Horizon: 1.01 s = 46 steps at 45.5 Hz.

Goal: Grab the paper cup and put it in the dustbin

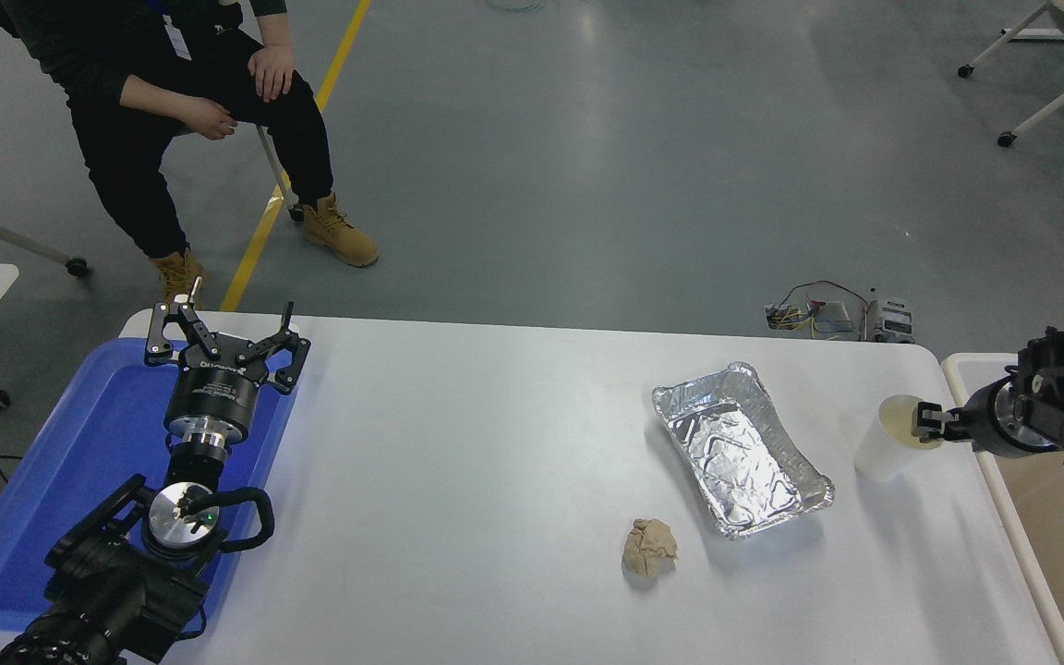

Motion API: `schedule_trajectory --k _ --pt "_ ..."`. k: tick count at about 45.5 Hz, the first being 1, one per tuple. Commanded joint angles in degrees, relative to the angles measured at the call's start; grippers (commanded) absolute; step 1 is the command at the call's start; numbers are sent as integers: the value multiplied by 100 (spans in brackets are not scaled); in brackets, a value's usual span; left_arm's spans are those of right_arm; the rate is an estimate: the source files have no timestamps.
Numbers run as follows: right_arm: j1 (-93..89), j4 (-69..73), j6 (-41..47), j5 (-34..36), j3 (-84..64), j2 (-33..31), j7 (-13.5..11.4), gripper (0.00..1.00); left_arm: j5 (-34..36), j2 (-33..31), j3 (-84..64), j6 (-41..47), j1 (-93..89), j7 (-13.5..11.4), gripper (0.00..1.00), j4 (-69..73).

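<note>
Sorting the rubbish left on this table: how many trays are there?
2. A blue tray lies at the table's left end under the parked left gripper. A crinkled foil tray sits right of centre, between the paper ball and paper cup.

Black arms, silver wrist rings, left claw (225, 340) with screw-studded linkage fingers

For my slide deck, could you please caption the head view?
Right claw at the rim of the upright paper cup, beside the dustbin; left claw parked over the blue tray.
</note>
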Motion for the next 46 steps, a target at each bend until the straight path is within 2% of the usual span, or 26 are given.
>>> schedule_trajectory --k 1,9,17,25,42,46 --pt "-30 40 -15 0 12 9 85 40 -1 1 0 5 0 0 100 0" --pt "-38 31 -15 0 12 0 183 29 -1 1 0 -3 0 0 100 0" --pt "-30 31 -15 0 12 0 183 14 -1 1 0 5 0 0 100 0" --pt "-21 31 -15 0 12 9 297 0 -1 1 0 -4 0 0 100 0" --pt "576 66 134 0 -15 -70 437 0 8 1 0 -4 0 0 100 0" --pt "875 171 258 0 -15 -254 455 0 -1 1 0 -3 0 0 100 0"
